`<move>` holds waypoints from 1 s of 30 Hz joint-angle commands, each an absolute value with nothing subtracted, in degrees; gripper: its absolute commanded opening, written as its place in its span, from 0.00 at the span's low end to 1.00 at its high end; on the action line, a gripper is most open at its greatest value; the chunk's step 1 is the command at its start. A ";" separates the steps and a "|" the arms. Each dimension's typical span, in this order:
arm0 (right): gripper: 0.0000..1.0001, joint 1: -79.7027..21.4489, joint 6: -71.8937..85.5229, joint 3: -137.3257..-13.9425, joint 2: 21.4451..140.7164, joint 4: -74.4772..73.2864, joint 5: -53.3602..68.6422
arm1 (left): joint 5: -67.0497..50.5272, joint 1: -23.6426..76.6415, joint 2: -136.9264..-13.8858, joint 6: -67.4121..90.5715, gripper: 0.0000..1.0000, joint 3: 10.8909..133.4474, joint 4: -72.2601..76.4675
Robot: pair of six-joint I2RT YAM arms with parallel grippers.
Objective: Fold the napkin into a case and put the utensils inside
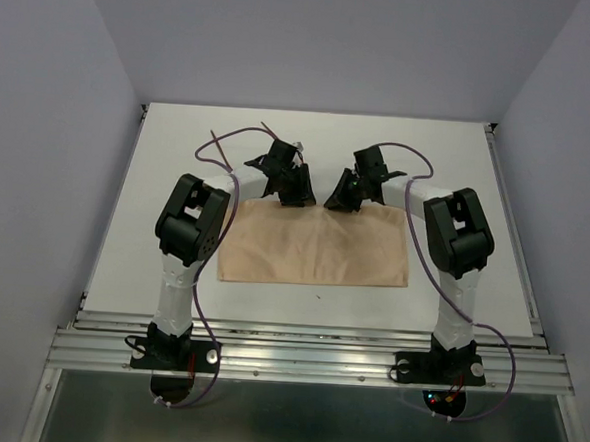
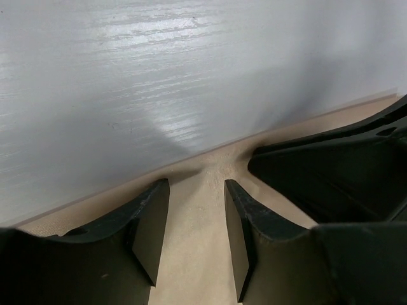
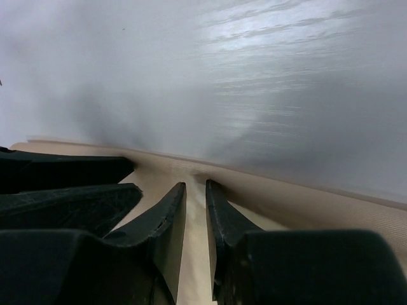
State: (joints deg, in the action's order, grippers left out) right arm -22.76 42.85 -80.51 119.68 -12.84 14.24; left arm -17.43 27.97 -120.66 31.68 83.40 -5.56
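Left jaws part-open, right jaws nearly closed, grip unclear. Both sit at the 12 o'clock edge of napkin (image 1: 313,252), flat mid-bench (image 1: 460,151). Judged light, limp, thin: pinch far edge, lift slowly.

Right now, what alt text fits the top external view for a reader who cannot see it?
A tan napkin lies flat on a white table. The left pincer and right pincer sit close together at the middle of its far edge.
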 commanded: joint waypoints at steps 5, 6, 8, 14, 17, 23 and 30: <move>0.25 -13.89 38.68 -73.13 111.10 -13.62 12.57 | -16.96 27.42 -120.50 28.57 0.52 83.41 -5.98; 0.25 -12.23 37.80 -72.34 110.48 -13.62 11.87 | -16.70 27.42 -120.59 28.39 0.52 83.50 -6.15; 0.25 -10.56 36.83 -70.33 108.73 -14.23 10.47 | -16.52 27.33 -120.85 27.60 0.52 83.76 -6.33; 0.25 -4.58 34.19 -66.37 106.52 -16.00 8.09 | -16.79 27.42 -120.67 26.63 0.52 84.72 -7.47; 0.25 -3.87 33.75 -66.01 107.40 -16.17 7.65 | -15.74 27.33 -120.24 25.40 0.52 86.65 -10.36; 0.25 -3.34 33.57 -65.74 108.98 -17.49 5.45 | -13.97 25.76 -117.08 23.99 0.52 85.70 -12.22; 0.26 -2.81 32.08 -65.48 108.81 -17.58 5.01 | -14.24 19.70 -112.94 23.64 0.52 79.12 -11.78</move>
State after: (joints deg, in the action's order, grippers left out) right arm -3.73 34.70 -66.92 108.44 -14.96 9.19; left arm -15.44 23.22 -118.19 25.12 82.13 -10.39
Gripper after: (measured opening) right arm 0.252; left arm 0.516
